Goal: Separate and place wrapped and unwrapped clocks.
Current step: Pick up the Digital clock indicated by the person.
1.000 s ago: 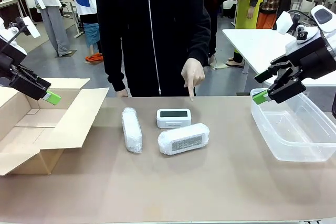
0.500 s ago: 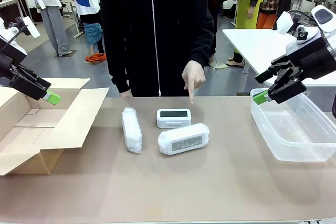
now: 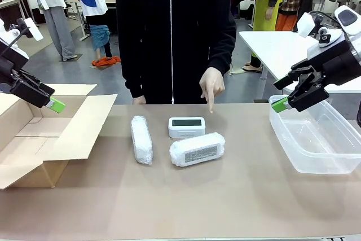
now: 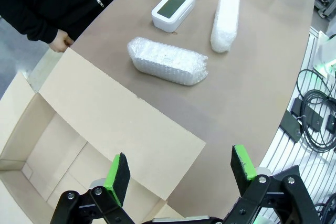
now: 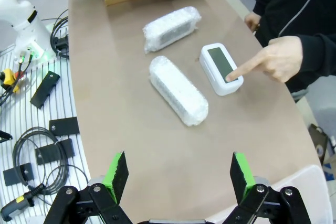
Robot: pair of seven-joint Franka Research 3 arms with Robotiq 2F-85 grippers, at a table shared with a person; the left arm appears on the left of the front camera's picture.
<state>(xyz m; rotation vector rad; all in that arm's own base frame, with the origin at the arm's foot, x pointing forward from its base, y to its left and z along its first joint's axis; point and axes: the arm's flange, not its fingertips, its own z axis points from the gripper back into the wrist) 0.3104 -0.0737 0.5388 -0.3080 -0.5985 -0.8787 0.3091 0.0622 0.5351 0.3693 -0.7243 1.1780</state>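
Mid-table lie three clocks. The bare white clock (image 3: 186, 126) with a grey display sits farthest back; a person's hand (image 3: 212, 87) points a finger down just right of it. One bubble-wrapped bundle (image 3: 141, 139) lies lengthwise to its left, another (image 3: 197, 149) lies in front of it. The left wrist view shows the bare clock (image 4: 174, 9) and both bundles (image 4: 167, 61) (image 4: 225, 13); the right wrist view shows the clock (image 5: 221, 68), the bundles (image 5: 177, 89) (image 5: 171, 29) and the pointing hand (image 5: 273, 59). My left gripper (image 3: 54, 104) hangs open above the cardboard box. My right gripper (image 3: 280, 104) hangs open over the clear bin's left rim.
An open cardboard box (image 3: 34, 136) with spread flaps stands at the table's left. A clear plastic bin (image 3: 318, 136) stands at the right. The person in black stands at the far edge. Bare brown tabletop lies in front of the clocks.
The person has shifted slightly to the right, and the pointing hand moved right with them. Both arms and all three clocks stay still.
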